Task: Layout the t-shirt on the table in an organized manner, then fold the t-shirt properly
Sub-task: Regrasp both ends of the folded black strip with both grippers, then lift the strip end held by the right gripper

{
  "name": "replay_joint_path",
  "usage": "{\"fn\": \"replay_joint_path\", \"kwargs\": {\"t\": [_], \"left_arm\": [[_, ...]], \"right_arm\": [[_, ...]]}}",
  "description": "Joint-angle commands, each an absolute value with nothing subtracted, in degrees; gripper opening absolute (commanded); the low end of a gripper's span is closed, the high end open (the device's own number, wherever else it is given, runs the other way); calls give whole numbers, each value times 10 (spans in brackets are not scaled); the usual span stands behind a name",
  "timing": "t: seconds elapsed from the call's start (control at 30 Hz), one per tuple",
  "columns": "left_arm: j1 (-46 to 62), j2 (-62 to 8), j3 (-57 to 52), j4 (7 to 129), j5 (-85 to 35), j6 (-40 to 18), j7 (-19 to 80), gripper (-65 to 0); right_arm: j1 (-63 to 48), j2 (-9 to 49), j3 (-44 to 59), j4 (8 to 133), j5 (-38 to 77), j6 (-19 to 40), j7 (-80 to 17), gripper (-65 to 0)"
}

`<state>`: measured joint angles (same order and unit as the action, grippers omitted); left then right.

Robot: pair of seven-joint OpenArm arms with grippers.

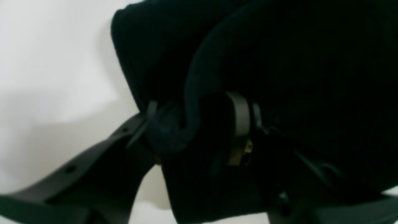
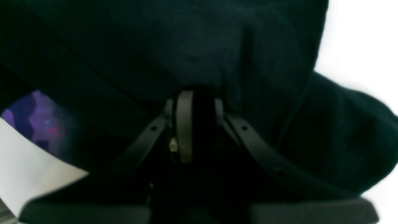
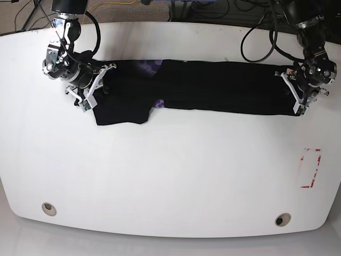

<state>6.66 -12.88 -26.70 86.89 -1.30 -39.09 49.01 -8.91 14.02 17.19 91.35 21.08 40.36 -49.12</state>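
Observation:
The black t-shirt (image 3: 213,88) lies stretched in a long band across the far half of the white table (image 3: 170,176). A purplish patch (image 3: 146,66) shows near its left part. My right gripper (image 3: 98,85) is at the shirt's left end. In the right wrist view this gripper (image 2: 199,105) has narrow jaws pinching dark cloth (image 2: 186,46), with the purple patch (image 2: 37,121) to one side. My left gripper (image 3: 290,88) is at the shirt's right end. Seen from the left wrist, it (image 1: 192,118) is shut on a rolled hem (image 1: 174,137) of the t-shirt.
A red-outlined rectangle mark (image 3: 310,168) sits near the table's right edge. Two metal-ringed holes (image 3: 48,208) (image 3: 282,219) lie near the front corners. Cables hang behind the table's far edge, beside both arms.

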Motion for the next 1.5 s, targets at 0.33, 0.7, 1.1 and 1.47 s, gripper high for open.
{"fn": "replay_joint_path", "kwargs": {"t": [0.33, 0.7, 1.1, 1.47], "left_arm": [[61, -127, -262, 905, 5, -400, 557, -400], [62, -124, -262, 935, 5, -400, 558, -292], [63, -125, -263, 937, 4, -400, 558, -292], [63, -126, -264, 937, 3, -400, 557, -292]], "right_arm": [[-36, 131, 175, 1013, 206, 400, -544, -214], [53, 116, 196, 909, 202, 400, -543, -154], [103, 144, 193, 765, 201, 400, -486, -154], [104, 160, 193, 696, 201, 400, -441, -154]]}}
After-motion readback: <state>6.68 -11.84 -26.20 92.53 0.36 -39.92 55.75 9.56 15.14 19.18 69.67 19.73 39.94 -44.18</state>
